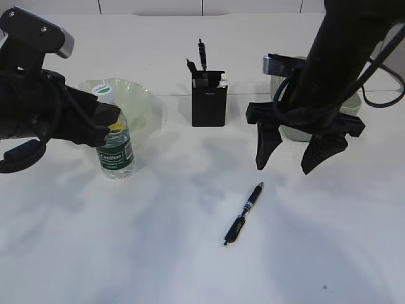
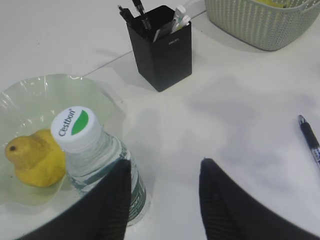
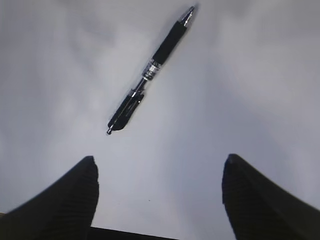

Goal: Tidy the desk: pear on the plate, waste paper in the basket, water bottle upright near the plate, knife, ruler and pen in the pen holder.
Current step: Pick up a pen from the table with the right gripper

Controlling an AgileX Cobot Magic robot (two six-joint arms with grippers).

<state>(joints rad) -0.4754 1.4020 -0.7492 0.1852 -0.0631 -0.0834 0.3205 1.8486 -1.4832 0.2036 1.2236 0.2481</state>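
One job is left, we judge — the pen [image 1: 243, 214] lies on the desk [image 1: 190, 253] under our spread, empty right gripper [image 1: 292, 149], while pear [image 2: 36, 157] is plated, bottle [image 2: 95, 165] upright beside it, left gripper [image 2: 165, 200] half-spread and empty.

The left arm hides the near left part of the plate [image 1: 140, 100] and the upper side of the water bottle [image 1: 116, 155] in the exterior view. There the right arm covers most of the basket [image 1: 352, 101]. What stands in the pen holder [image 1: 209, 104] is a few pens.
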